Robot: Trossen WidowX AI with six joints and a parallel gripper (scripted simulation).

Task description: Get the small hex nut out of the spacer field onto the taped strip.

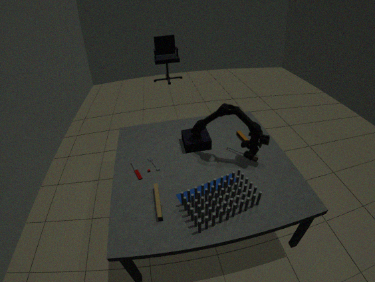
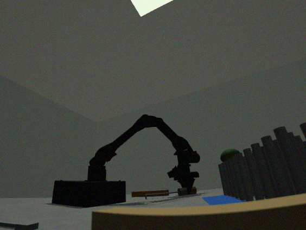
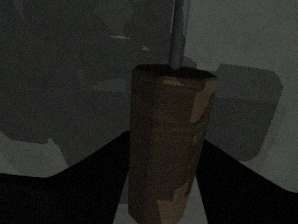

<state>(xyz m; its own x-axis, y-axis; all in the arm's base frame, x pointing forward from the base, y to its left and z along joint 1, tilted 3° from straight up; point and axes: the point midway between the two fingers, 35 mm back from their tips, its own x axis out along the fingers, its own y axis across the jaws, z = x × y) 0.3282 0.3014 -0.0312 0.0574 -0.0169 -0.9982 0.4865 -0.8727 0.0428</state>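
Note:
My gripper (image 1: 251, 156) (image 2: 187, 190) (image 3: 162, 140) points down at the far right of the table, its fingers shut on the brown wooden handle (image 3: 165, 107) of a tool. The tool's thin metal rod (image 1: 235, 150) (image 2: 163, 193) (image 3: 177, 35) runs toward the base side and ends in a short downturned tip in the exterior view. The handle is at table level. The grey standing spacers (image 1: 199, 226) (image 2: 271, 168) stand upright in rows, away from the gripper. The blue taped strip (image 1: 179, 197) (image 2: 222, 200) lies along their robot side. The nut cannot be made out.
An orange block (image 1: 242, 136) (image 2: 135, 194) lies behind the gripper. A red-handled tool (image 1: 138, 174), a small red object (image 1: 149, 170) and a thin grey tool (image 1: 153, 164) lie at the left. A wooden bar (image 1: 157, 203) (image 2: 190, 212) lies left of the spacers.

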